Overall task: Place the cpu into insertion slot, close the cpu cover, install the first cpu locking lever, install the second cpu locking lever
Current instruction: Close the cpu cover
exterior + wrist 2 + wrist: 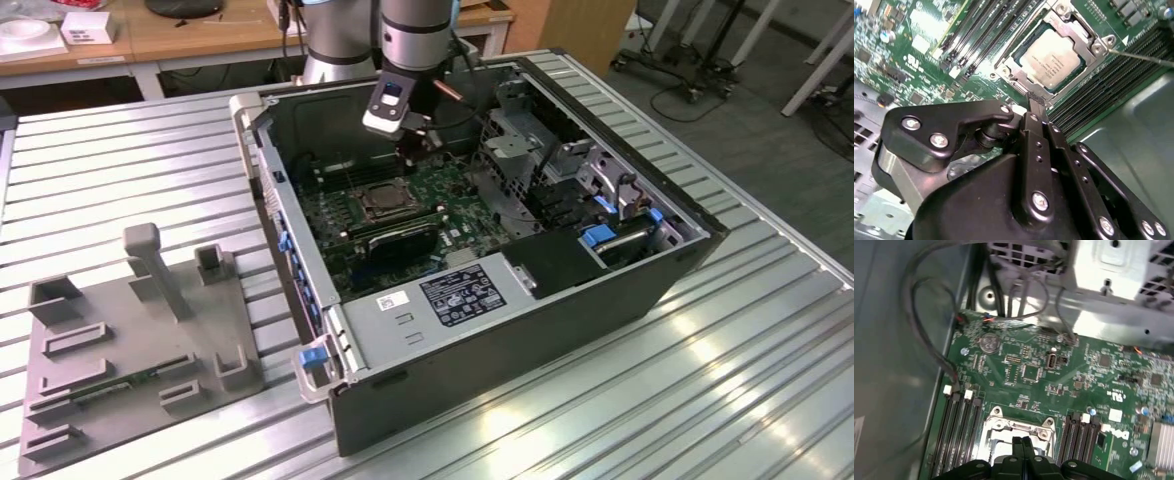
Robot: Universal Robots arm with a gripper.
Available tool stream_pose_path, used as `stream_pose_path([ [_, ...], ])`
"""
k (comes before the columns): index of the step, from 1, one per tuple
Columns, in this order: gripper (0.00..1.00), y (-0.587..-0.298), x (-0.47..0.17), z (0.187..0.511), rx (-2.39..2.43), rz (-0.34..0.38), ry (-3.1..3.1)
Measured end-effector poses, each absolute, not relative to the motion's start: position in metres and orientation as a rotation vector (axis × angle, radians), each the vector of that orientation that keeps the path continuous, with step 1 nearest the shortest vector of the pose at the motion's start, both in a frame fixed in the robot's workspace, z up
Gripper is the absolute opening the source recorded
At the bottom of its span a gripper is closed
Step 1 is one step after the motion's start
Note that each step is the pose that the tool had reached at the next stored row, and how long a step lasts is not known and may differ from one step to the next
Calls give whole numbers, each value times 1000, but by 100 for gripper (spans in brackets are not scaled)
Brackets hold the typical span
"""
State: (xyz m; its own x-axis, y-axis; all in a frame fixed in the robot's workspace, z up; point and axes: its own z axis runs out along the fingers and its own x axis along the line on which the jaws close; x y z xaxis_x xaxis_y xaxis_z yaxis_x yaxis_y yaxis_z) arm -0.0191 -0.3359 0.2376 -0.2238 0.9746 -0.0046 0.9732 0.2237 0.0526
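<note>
The cpu lies flat in the insertion slot on the green board, its silver-tan face showing through the window of the cpu cover, which is folded down over it. A thin metal locking lever sticks out sideways from one corner of the socket. My gripper hangs just above the socket's edge, its two black fingers pressed together with nothing between them. In the first wrist view my gripper sits over the cover frame. In the exterior view my gripper is inside the open computer case.
Long black memory slots flank the socket on both sides. Loose cables run along the case wall. A metal drive cage stands to the exterior view's right of my arm. A grey fixture lies on the slatted table.
</note>
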Motion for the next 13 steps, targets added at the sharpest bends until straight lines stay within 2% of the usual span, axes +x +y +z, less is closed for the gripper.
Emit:
stream_pose_path([
  [13,10,-336,-19,236,1636,66,2644],
])
